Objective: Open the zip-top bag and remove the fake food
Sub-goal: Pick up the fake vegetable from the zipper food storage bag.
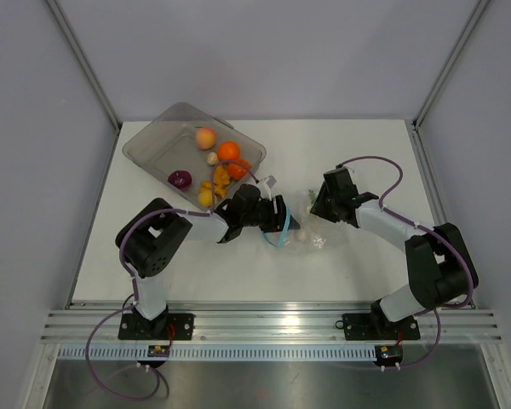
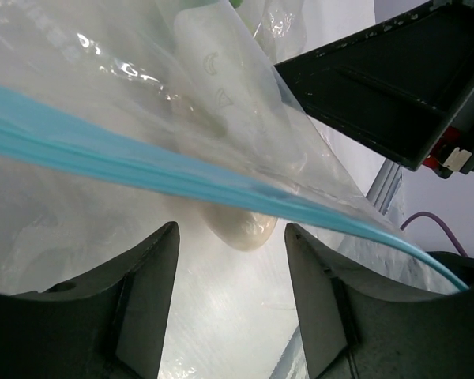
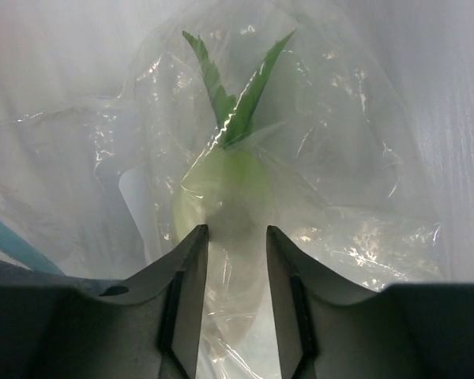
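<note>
Nearly done: white radish [image 3: 221, 189] left in zip-top bag [image 3: 363, 158] ahead of my gaping left pincer [image 2: 231, 237]; right pincer [image 3: 235, 233] grip I cannot tell.

A: Bench surface?
B: White table [image 1: 349, 162], matte, evenly lit, only faint shadows.
A: Surroundings?
B: Pale grey walls [image 1: 264, 51] on the far side and both flanks. Slanted metal posts [image 1: 83, 64] at the two far corners, leaning outward up the view. Ribbed aluminium rail [image 1: 272, 320] along the near edge, dull grey sheet [image 1: 264, 383] below it.
</note>
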Motion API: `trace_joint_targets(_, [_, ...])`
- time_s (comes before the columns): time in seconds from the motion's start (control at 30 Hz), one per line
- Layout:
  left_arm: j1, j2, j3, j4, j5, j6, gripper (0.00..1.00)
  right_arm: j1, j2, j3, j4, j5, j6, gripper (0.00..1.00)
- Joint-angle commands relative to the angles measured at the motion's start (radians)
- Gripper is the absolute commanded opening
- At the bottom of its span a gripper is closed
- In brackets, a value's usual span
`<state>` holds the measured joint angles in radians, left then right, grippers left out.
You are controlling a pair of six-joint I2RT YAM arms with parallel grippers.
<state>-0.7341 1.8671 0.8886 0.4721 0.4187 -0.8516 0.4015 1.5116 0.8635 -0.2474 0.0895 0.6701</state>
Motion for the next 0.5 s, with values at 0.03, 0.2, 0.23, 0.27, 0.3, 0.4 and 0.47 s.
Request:
trace_joint_targets(0.03, [-0.010,-0.011,0.003,0.086,0.031,-0.007,0.54,0.011,-0.017,0.003,0.002,0.035,-0.007,0.37])
trace_joint_targets(0.2, [-0.030,0.020,0.030,0.073,0.045,-0.003,0.49,0.013,-0.016,0.002,0.008,0.024,-0.004,0.21])
trace_joint_targets(0.23, [-0.033,0.021,0.036,0.069,0.043,0.000,0.50,0.011,-0.014,0.002,0.008,0.023,-0.004,0.18])
trace_joint_targets(0.27, [-0.037,0.023,0.041,0.065,0.042,0.005,0.52,0.011,-0.016,0.002,0.010,0.023,-0.003,0.14])
trace_joint_targets(0.3, [-0.039,0.024,0.046,0.051,0.038,0.006,0.55,0.011,-0.016,0.000,0.007,0.021,-0.001,0.05])
trace_joint_targets(0.4, [-0.045,0.029,0.061,0.028,0.035,0.017,0.59,0.011,-0.021,-0.004,0.014,0.019,0.003,0.00])
trace_joint_targets(0.47, [-0.051,0.027,0.064,0.014,0.022,0.025,0.65,0.011,-0.025,-0.009,0.022,0.010,0.008,0.00])
